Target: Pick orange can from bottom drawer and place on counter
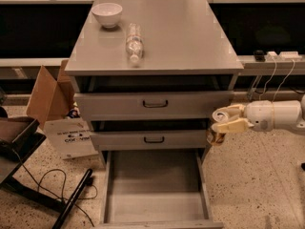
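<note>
Spanning the middle of the scene: the counter, a light-grey slab topping the drawer cabinet. Two closed drawer fronts with black handles sit below it.

Bottom drawer pulled out toward the near side, grey floor bare.

Cardboard box open on the floor left of the cabinet, with a white printed front side.

Robot arm, white, reaches in from the right edge at about the height of the lower drawer front.

Clear water bottle lies on its side on the counter, left of centre. White bowl stands at the far left corner, apart from the bottle.

Gripper is off the cabinet's right side, above the drawer's right wall and below the counter edge. Tan fingers are clamped around the orange can. The can is held in the air, roughly upright, silver lid up, touching neither drawer nor counter.
</note>
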